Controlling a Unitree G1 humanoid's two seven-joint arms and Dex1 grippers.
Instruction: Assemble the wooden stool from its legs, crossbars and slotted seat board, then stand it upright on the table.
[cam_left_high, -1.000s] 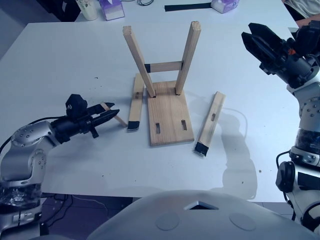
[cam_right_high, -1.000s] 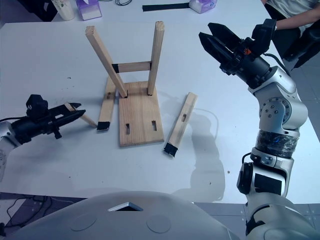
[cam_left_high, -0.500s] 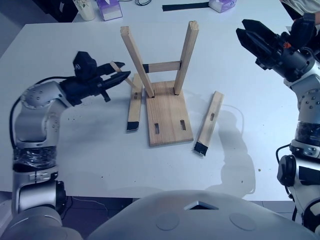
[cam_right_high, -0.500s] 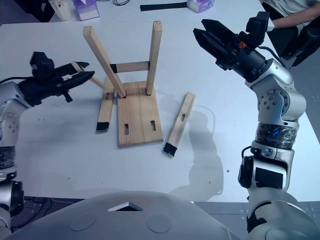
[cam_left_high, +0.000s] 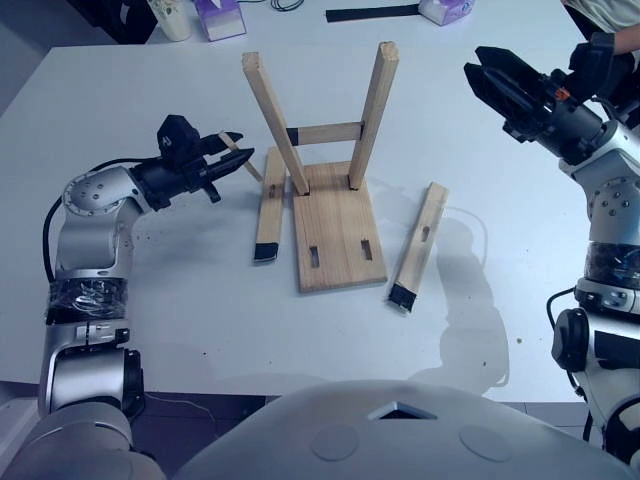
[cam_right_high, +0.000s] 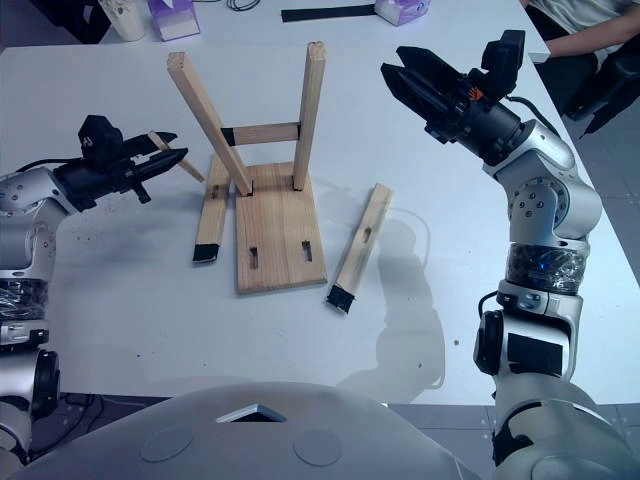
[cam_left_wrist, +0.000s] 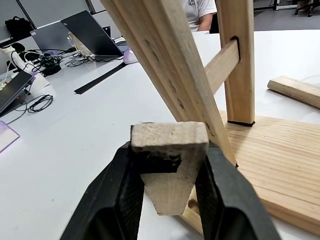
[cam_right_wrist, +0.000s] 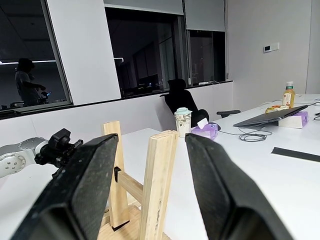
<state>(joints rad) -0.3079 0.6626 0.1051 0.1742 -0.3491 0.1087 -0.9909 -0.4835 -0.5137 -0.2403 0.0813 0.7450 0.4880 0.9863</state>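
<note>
Loose crossbar (cam_left_wrist: 169, 145) pinched in my left gripper (cam_left_high: 233, 150).
It sits at 9 o'clock of the leaning leg (cam_left_high: 275, 120), just beside it; right gripper (cam_left_high: 476, 62) spread, well apart.

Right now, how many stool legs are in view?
4. A tilted leg and an upright leg stand in the seat board; a loose leg lies flat left of the board, another loose leg right of it.

White bench (cam_left_high: 120, 100) spans scene. At far edge: purple tissue box (cam_left_high: 222, 17), black strip (cam_left_high: 372, 13). Open laptop (cam_left_wrist: 95, 32) and tangled cables (cam_left_wrist: 50, 61) sit farther back. Room behind: dark windows (cam_right_wrist: 145, 55), white wall panel (cam_right_wrist: 82, 50), black office chair (cam_right_wrist: 182, 102), lidded cup (cam_right_wrist: 183, 117), bottle (cam_right_wrist: 289, 95).
</note>
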